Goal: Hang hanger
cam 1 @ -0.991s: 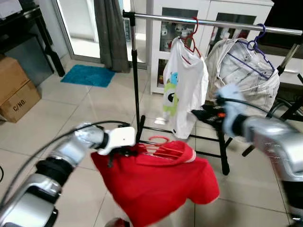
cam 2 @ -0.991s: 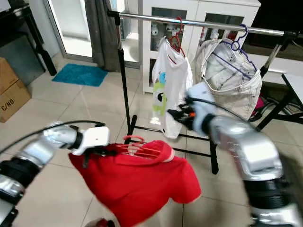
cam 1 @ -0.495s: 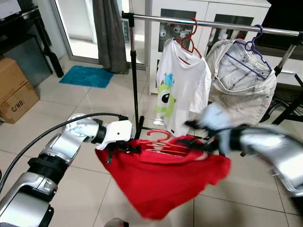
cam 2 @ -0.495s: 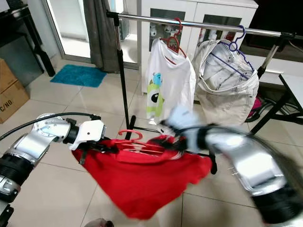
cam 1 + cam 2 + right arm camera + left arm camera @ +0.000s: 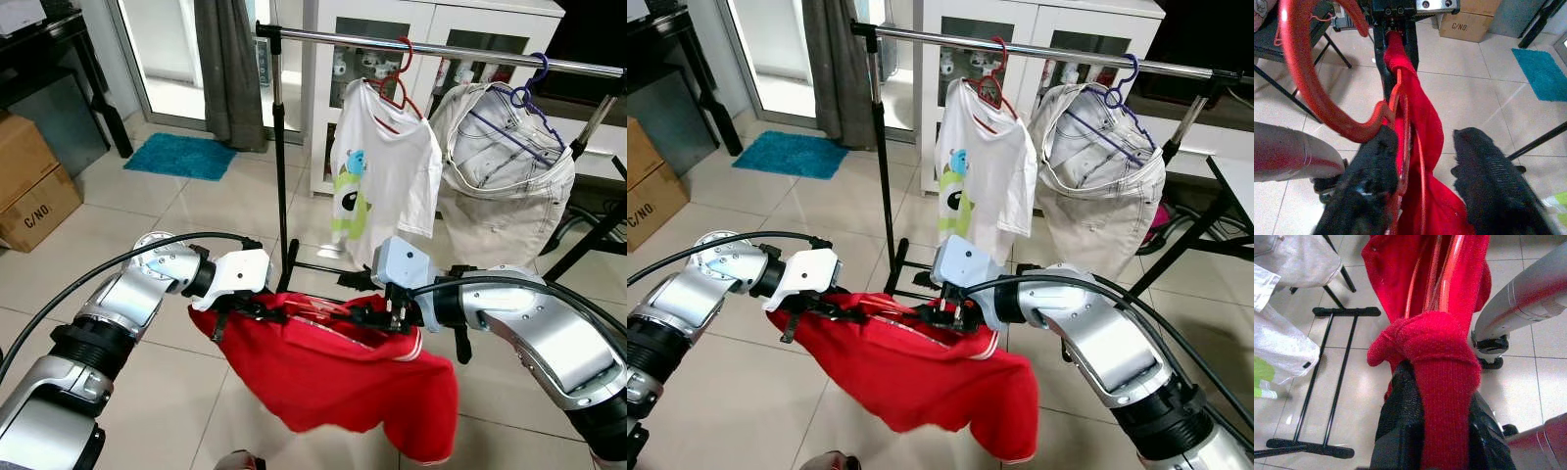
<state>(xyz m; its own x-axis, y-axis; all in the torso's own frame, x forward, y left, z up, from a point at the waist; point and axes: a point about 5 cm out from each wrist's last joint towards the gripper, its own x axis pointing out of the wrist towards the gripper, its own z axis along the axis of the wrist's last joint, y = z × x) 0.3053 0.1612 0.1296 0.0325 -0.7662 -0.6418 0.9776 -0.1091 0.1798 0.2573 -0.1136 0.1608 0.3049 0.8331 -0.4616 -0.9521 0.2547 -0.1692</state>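
Sweater (image 5: 333,377), red, on red hanger (image 5: 1327,98): left hand (image 5: 257,305) clenched on one shoulder, right hand (image 5: 1422,161) released beside the hook.

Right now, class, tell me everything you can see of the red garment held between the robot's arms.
The red garment looks knitted, with a pale trim line near its lower hem. It sags between both arms on a red hanger, above the tiled floor. The left gripper is clamped on one bunched end; the right gripper is open around the hanger.
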